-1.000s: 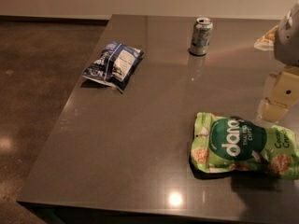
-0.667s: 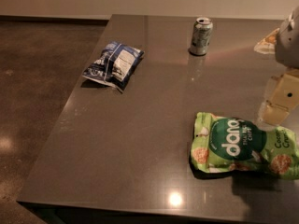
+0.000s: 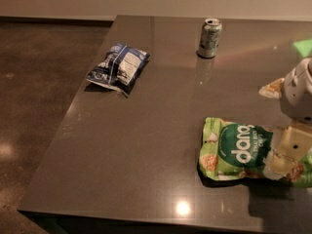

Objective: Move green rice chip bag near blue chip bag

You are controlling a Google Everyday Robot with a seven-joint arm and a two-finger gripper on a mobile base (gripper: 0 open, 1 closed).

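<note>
The green rice chip bag (image 3: 239, 150) lies flat on the dark table (image 3: 141, 145) at the front right, with its "dang" lettering sideways. My gripper (image 3: 286, 154) is at the right edge of the view, low over the bag's right end and hiding part of it. The blue chip bag (image 3: 119, 67) lies flat near the table's left edge, far from the green bag and the gripper.
A silver-green drink can (image 3: 210, 37) stands upright at the back of the table. A small tan piece at the right is part of my white arm (image 3: 300, 94). The table's left and front edges drop to a brown floor (image 3: 34, 106).
My gripper has come down and toward the front, from above the table behind the green bag to over the bag's right end. The bags and the can have not moved.
</note>
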